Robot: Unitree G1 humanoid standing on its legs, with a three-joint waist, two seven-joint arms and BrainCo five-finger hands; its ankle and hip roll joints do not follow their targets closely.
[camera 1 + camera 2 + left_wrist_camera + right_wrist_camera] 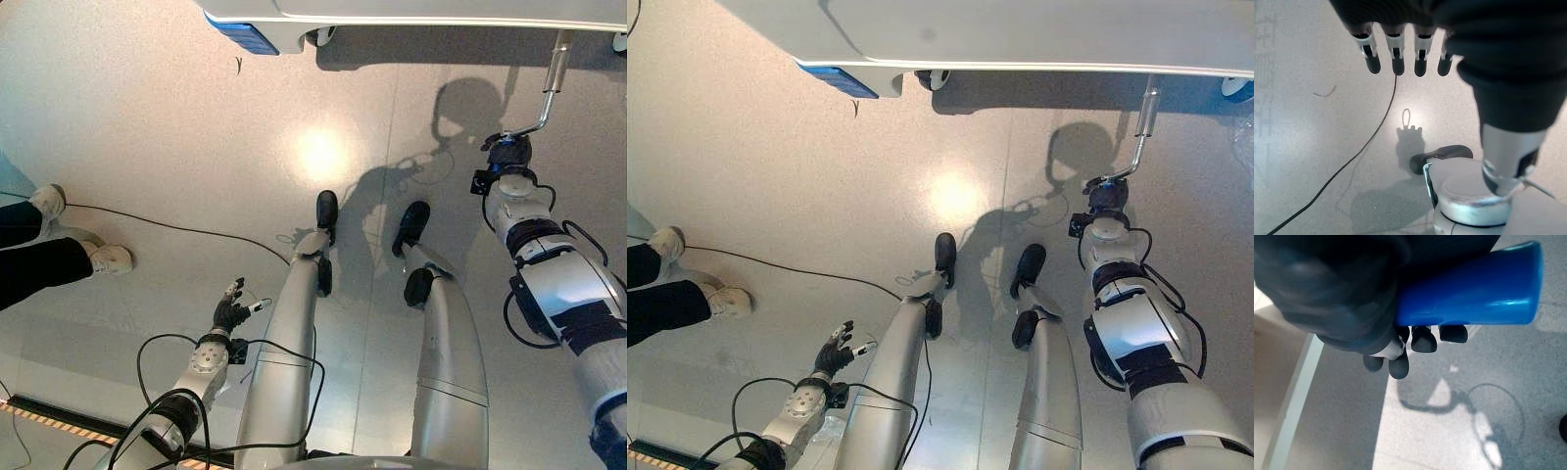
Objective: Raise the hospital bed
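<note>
The hospital bed [411, 12] runs along the far edge, its pale frame seen from above. A silver crank rod [554, 73] comes down from the frame on the right and bends toward my right hand [509, 152]. In the right wrist view my right hand [1327, 289] has its fingers curled round the crank's blue handle [1474, 289], whose end sticks out past them. My left hand [229, 313] hangs low at the lower left, away from the bed, with relaxed fingers [1396, 54] over bare floor and nothing in it.
The bed has a blue corner bumper [243, 37] and a caster wheel [323, 36] near its left end. A person's legs in white shoes [59, 255] stand at the left. A thin black cable [176, 227] crosses the floor. A striped strip [49, 419] lies at the lower left.
</note>
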